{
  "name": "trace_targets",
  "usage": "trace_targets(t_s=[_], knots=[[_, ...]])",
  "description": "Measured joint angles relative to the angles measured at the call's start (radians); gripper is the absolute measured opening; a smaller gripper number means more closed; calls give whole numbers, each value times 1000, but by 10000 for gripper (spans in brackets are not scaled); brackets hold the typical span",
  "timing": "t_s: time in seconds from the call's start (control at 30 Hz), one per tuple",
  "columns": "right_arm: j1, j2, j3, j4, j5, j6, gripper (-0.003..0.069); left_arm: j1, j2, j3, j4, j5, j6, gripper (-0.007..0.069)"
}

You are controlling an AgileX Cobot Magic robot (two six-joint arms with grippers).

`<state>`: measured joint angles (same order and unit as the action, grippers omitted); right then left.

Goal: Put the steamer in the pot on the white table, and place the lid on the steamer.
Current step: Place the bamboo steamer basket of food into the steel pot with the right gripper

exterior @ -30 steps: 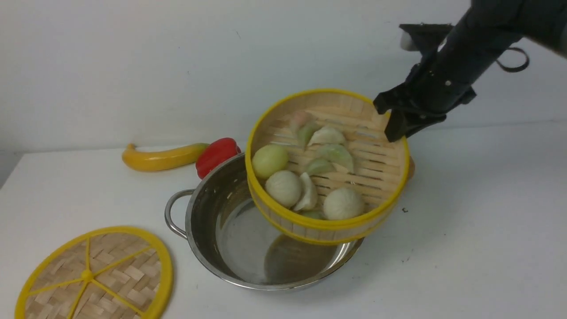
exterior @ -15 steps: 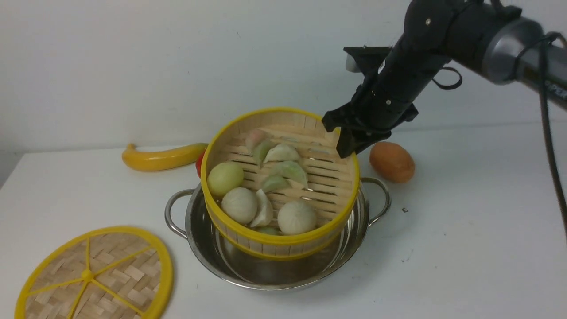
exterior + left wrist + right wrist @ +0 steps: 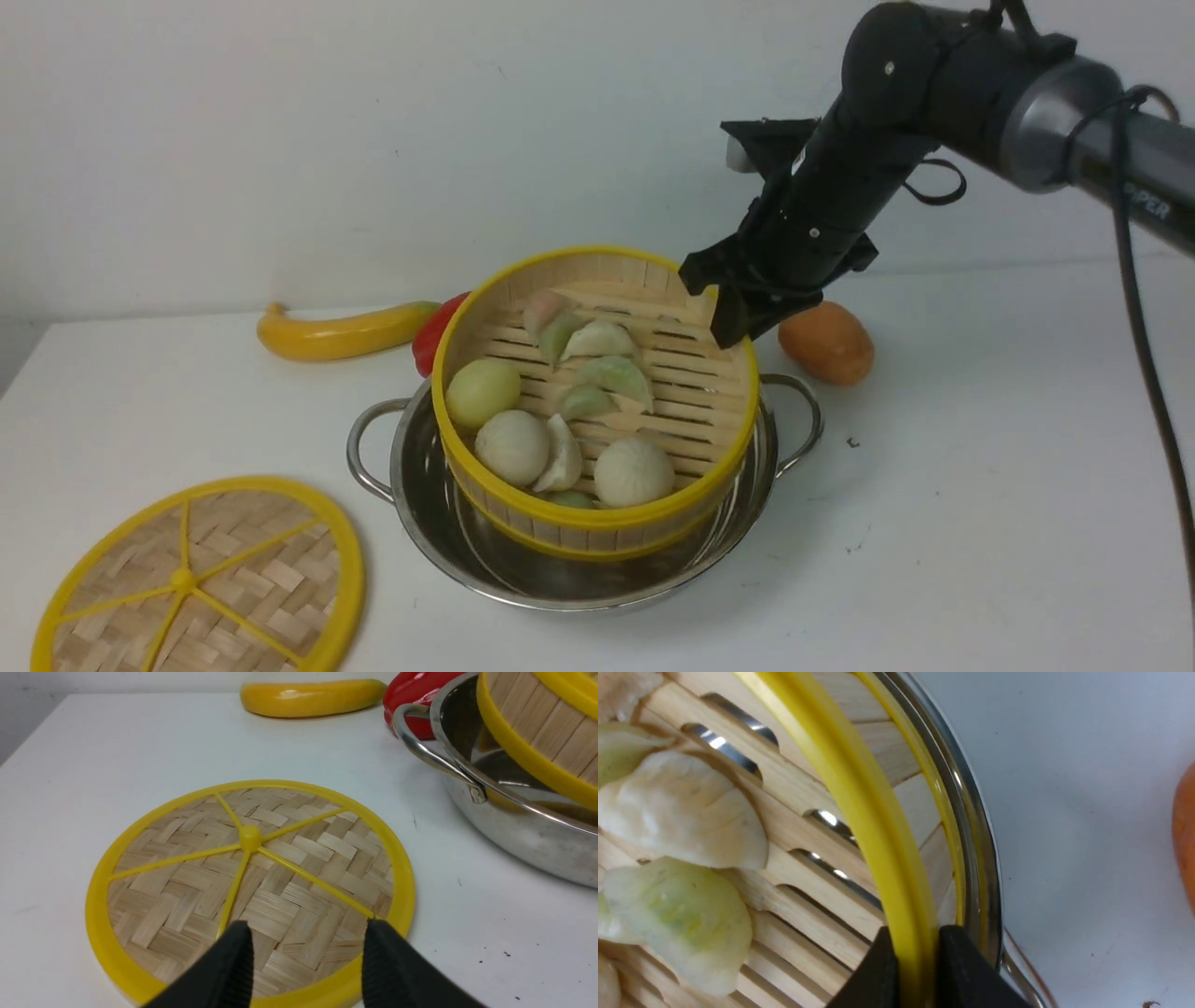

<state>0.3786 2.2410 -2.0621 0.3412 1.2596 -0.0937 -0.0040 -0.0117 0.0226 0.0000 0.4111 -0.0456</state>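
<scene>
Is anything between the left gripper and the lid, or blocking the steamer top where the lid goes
Nothing visible lies between the left gripper and the lid; its open jaws hang over the lid's rim. The right gripper, clamped on the rim of the steamer, blocks that spot.

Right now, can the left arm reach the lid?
Probably yes. The left gripper is open right over the near edge of the lid, and nothing lies between them. The pot sits off to one side, out of the way.
</scene>
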Motion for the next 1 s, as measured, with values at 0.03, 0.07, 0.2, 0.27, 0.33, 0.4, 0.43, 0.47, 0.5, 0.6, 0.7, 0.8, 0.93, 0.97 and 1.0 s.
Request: trace_targets(t_s=[0.03, 0.07, 0.2, 0.27, 0.33, 0.4, 0.43, 0.47, 0.5, 0.6, 0.7, 0.8, 0.93, 0.97, 1.0], knots=[[2, 6, 0, -3, -1, -4, 73, 0, 0, 0, 0, 0, 0, 311], [6, 13, 0, -4, -2, -10, 73, 0, 0, 0, 0, 0, 0, 311], [15, 37, 0, -6, -2, -15, 73, 0, 0, 0, 0, 0, 0, 311], [15, 48, 0, -6, -2, -15, 73, 0, 0, 0, 0, 0, 0, 311], [15, 56, 0, -7, -2, -15, 73, 0, 0, 0, 0, 0, 0, 311], [15, 65, 0, -9, -4, -15, 73, 0, 0, 0, 0, 0, 0, 311], [15, 67, 0, -9, -5, -15, 73, 0, 0, 0, 0, 0, 0, 311], [15, 69, 0, -9, -8, -15, 73, 0, 0, 0, 0, 0, 0, 311], [15, 72, 0, -8, -11, -17, 73, 0, 0, 0, 0, 0, 0, 311], [15, 72, 0, -7, -12, -31, 73, 0, 0, 0, 0, 0, 0, 311], [15, 72, 0, -5, -14, -42, 73, 0, 0, 0, 0, 0, 0, 311], [15, 72, 0, -4, -14, -44, 85, 0, 0, 0, 0, 0, 0, 311], [15, 72, -4, 23, -17, -52, 207, 0, 0, 0, 0, 0, 0, 311], [15, 72, -5, 24, -17, -52, 214, 0, 0, 0, 0, 0, 0, 311], [15, 72, -7, 27, -17, -53, 247, 0, 0, 0, 0, 0, 0, 311]])
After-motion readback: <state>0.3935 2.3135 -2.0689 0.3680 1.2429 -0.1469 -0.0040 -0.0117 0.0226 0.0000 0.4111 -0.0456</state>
